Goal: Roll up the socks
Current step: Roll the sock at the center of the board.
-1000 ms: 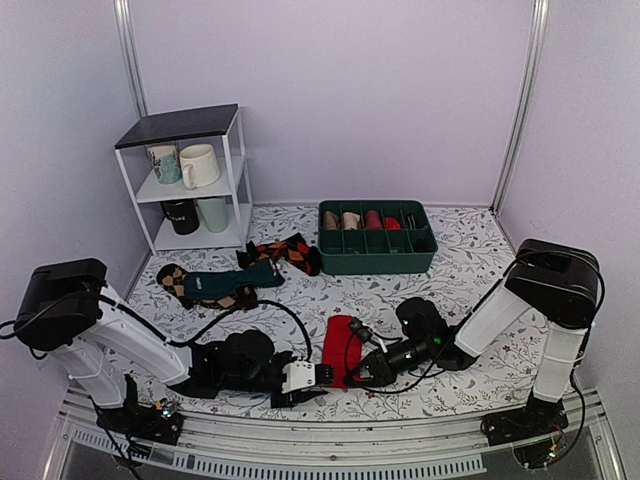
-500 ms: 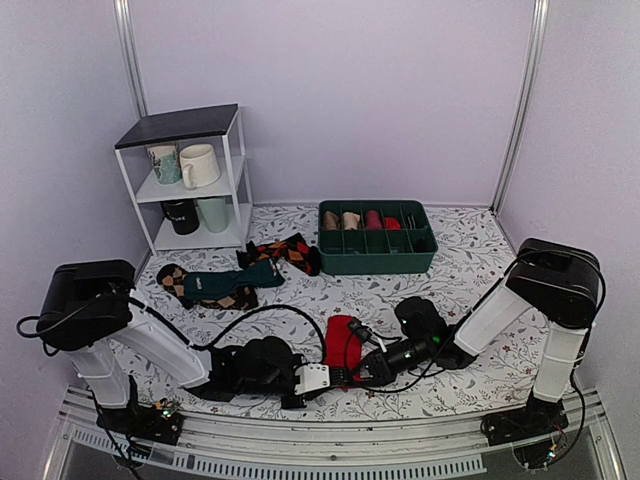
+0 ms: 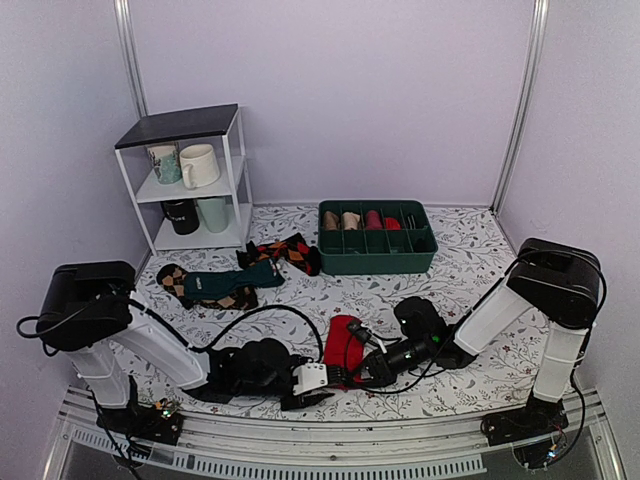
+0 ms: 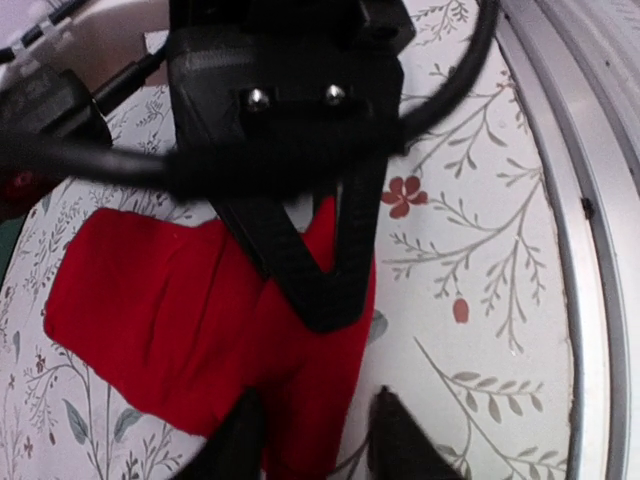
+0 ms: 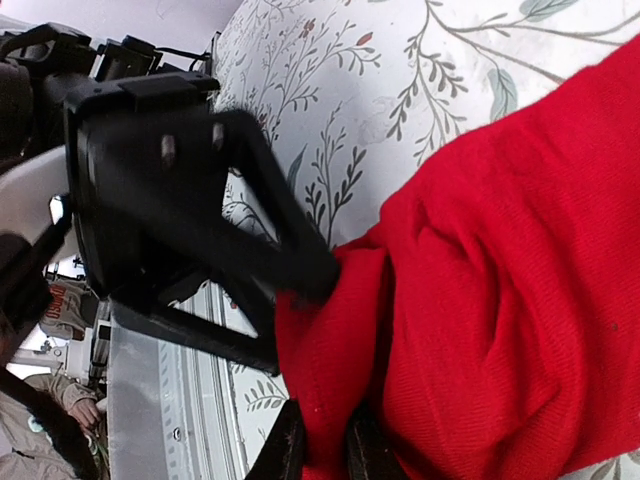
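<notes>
The red socks (image 3: 343, 340) lie in a bunched pile on the flowered tablecloth near the front middle. My right gripper (image 3: 354, 374) comes in from the right and is shut on a fold at their near end (image 5: 330, 400); its fingertips (image 5: 290, 445) pinch the fabric. My left gripper (image 3: 326, 377) comes in low from the left and faces it. In the left wrist view, the left gripper (image 4: 318, 440) is open and straddles the near edge of the socks (image 4: 180, 310): one finger lies over the fabric, the other on the cloth beside it.
A green divided tray (image 3: 378, 262) with rolled socks stands at the back. A teal sock (image 3: 232, 282) and argyle socks (image 3: 285, 252) lie at the left. A white shelf (image 3: 190, 180) with mugs is at the back left. The metal rail (image 4: 590, 200) runs just before the grippers.
My left arm has lowered its gripper slightly at the near end of the socks. The right gripper has kept its pinch and hardly moved.
</notes>
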### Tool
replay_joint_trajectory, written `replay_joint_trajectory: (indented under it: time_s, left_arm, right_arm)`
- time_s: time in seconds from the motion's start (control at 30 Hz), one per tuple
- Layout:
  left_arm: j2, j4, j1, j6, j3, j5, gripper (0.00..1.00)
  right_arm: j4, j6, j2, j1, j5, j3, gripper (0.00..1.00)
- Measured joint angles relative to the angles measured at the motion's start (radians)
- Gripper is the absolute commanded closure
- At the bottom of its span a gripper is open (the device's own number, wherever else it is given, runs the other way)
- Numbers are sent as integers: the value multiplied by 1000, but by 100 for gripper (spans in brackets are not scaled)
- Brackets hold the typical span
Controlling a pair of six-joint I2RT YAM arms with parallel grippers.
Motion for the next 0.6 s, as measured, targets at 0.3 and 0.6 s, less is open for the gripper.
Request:
replay_joint_trajectory:
  time_s: [0.3, 0.6]
  left_arm:
    - [-93, 31, -3, -4, -88, 18, 47]
    - [-90, 29, -5, 14, -72, 37, 52]
  right_arm:
    - [-13, -11, 0, 0, -8, 5, 88]
    - [-16, -13, 0, -1, -11, 6, 88]
